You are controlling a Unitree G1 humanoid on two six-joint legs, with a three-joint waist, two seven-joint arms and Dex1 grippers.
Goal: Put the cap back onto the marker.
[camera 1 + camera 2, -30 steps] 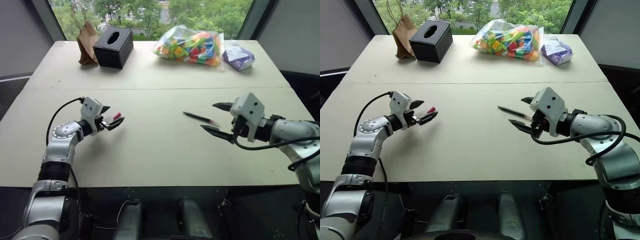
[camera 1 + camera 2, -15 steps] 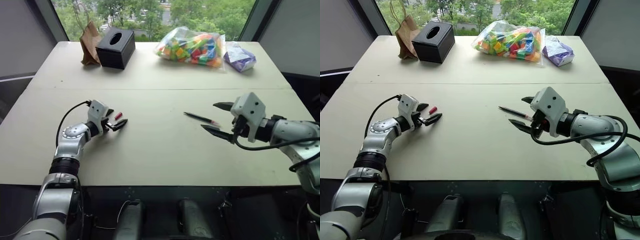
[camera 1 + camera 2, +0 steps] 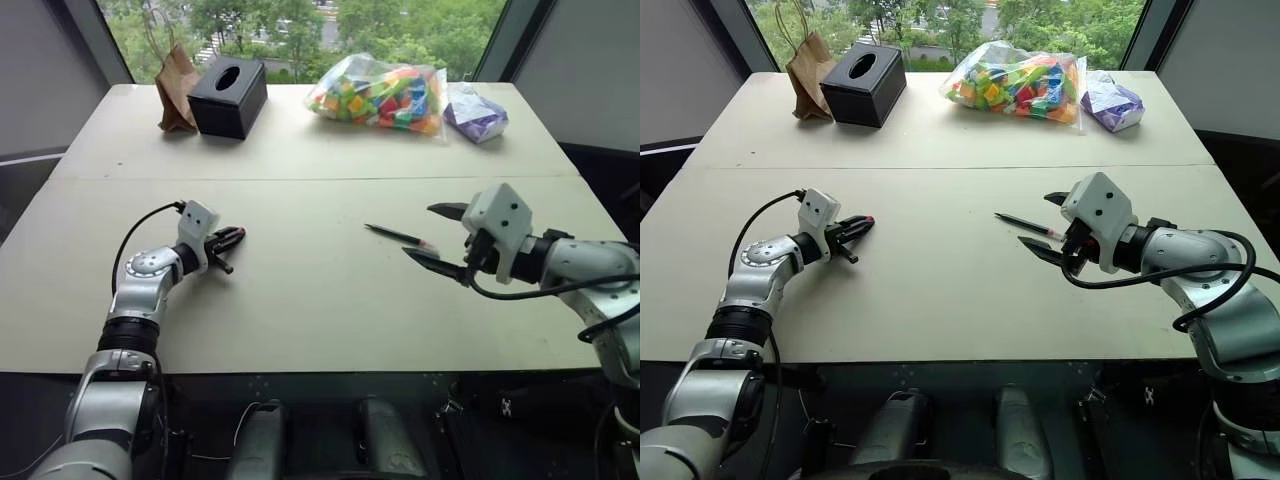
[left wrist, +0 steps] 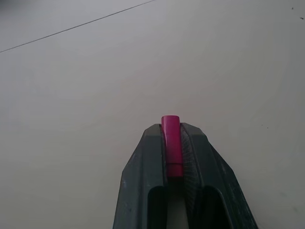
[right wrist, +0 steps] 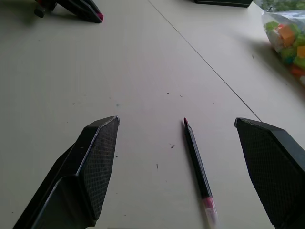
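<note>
Your left end effector [image 4: 172,143] is pinching the cap [image 4: 171,145] between its two black fingers, low over the table [image 3: 300,300] at the left of the head frames; the wrist view shows the red cap clamped lengthwise with one end poking out past the fingertips. Your right end effector [image 3: 447,238] is hanging spread wide at the right of the frame, holding nothing. The marker [image 3: 400,236] is lying flat on the table just in front of those open fingers, well apart from the cap, its reddish tip [image 5: 185,121] pointing toward the left side.

Here is what you are risking. The cap is small and gripped along its length, so a slight squeeze or a bump on lifting could be rolling it out of the fingers. The marker is thin and lying flat, so the wide fingers may be scraping the table and pushing it away instead of closing on it. You cannot tell which end of the cap is the open one, so you may be bringing the closed end to the tip.
</note>
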